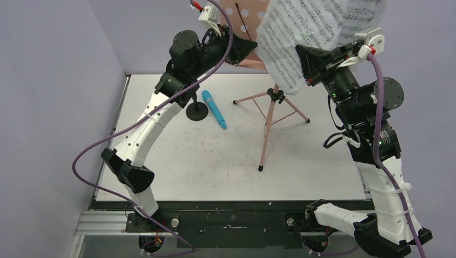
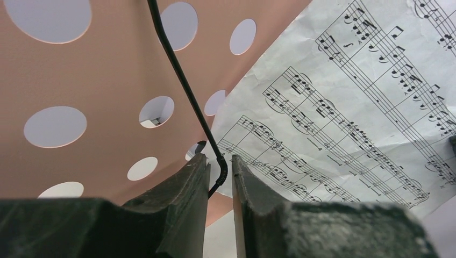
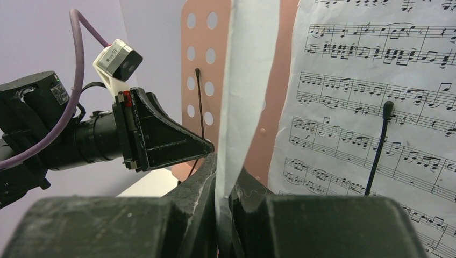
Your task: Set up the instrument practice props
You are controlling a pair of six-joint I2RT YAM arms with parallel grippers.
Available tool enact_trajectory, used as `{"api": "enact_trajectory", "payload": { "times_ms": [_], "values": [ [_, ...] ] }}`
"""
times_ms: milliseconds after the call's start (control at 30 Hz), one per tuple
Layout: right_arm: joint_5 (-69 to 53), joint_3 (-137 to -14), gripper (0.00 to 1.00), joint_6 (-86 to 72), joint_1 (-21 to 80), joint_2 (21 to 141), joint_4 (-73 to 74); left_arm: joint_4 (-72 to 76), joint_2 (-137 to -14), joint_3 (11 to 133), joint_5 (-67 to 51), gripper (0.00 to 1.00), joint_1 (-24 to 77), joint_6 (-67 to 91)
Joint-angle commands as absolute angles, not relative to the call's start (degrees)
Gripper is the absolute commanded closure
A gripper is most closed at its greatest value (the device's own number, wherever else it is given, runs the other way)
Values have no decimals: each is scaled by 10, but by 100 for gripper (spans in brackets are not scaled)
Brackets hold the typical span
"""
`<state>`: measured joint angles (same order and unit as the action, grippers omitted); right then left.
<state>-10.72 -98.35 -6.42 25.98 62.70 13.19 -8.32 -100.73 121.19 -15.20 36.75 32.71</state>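
Observation:
The pink perforated music stand (image 1: 267,129) stands on its tripod at the back of the table. White sheet-music pages (image 1: 301,37) lean on its desk (image 2: 97,70). My right gripper (image 1: 301,54) is shut on the edge of one loose page (image 3: 244,80), seen edge-on between its fingers (image 3: 204,177). My left gripper (image 2: 220,158) is at the desk's lower left, jaws narrowly apart, with a thin black wire page holder (image 2: 185,86) in the gap, not visibly pinched. The blue microphone (image 1: 214,109) lies on the table beside the black round-based mic stand (image 1: 197,111).
A second wire holder (image 3: 379,145) lies across the page on the right of the desk. The stand's tripod legs (image 1: 293,107) spread over the table's middle back. Purple walls close in on the left and behind. The left arm (image 1: 145,134) arches over the microphone.

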Motion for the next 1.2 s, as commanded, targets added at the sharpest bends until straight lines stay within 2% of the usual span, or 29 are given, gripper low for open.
{"api": "enact_trajectory", "payload": {
  "times_ms": [0, 233, 533, 800, 1167],
  "values": [
    [-105, -997, 95, -57, 264, 630, 100, -51, -983, 1212, -153, 83, 365, 329],
    [-101, -1002, 95, -53, 264, 638, 100, -51, -980, 1212, -155, 100, 365, 323],
    [-85, -1007, 95, -48, 264, 658, 88, -9, -965, 1170, -164, 100, 366, 313],
    [-76, -1028, 95, -44, 264, 689, 92, 107, -931, 1088, -168, 100, 368, 291],
    [-71, -1055, 95, -37, 264, 727, 88, 119, -920, 1069, -160, 100, 373, 266]
  ]
}}
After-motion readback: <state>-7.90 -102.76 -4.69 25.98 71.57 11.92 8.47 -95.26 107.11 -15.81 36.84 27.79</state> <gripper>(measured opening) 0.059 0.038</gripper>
